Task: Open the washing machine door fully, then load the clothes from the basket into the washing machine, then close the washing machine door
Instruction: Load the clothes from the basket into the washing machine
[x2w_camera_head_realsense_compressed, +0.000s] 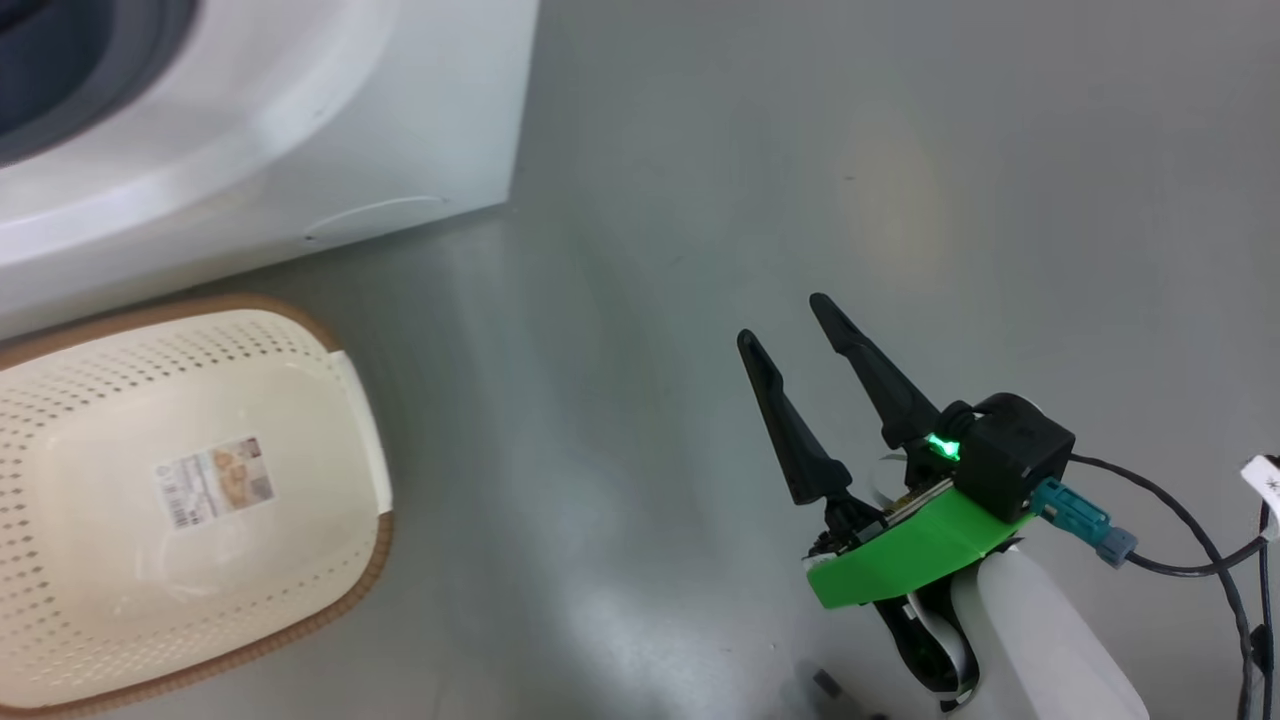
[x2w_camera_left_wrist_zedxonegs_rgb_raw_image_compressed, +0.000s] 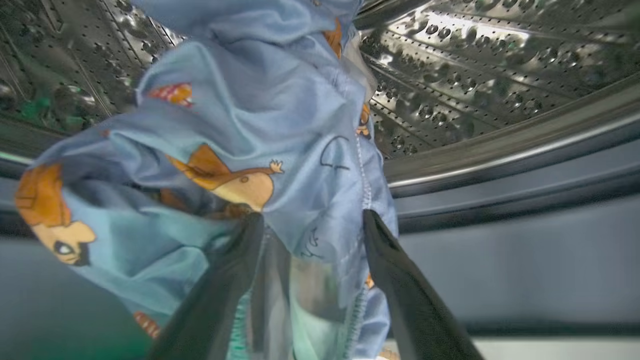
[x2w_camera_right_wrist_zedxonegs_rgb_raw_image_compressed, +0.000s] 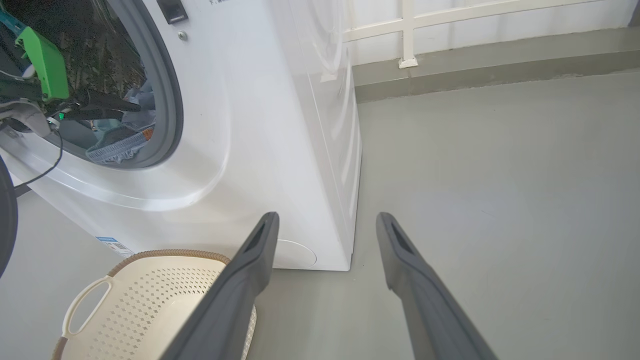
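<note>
Your left gripper is spread wide with the blue clothes loose right ahead of its tips at the drum lip, right gripper open off the basket edge.

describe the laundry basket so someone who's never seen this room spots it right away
Find the white boxy front-loading washing machine standing on the grey floor. Right in front of it, beneath its round opening, sits a cream-white perforated plastic basket, a rounded rectangle. Its brown woven-look rim, rows of small holes and paper label on its bottom mark it out from the smooth machine.
</note>
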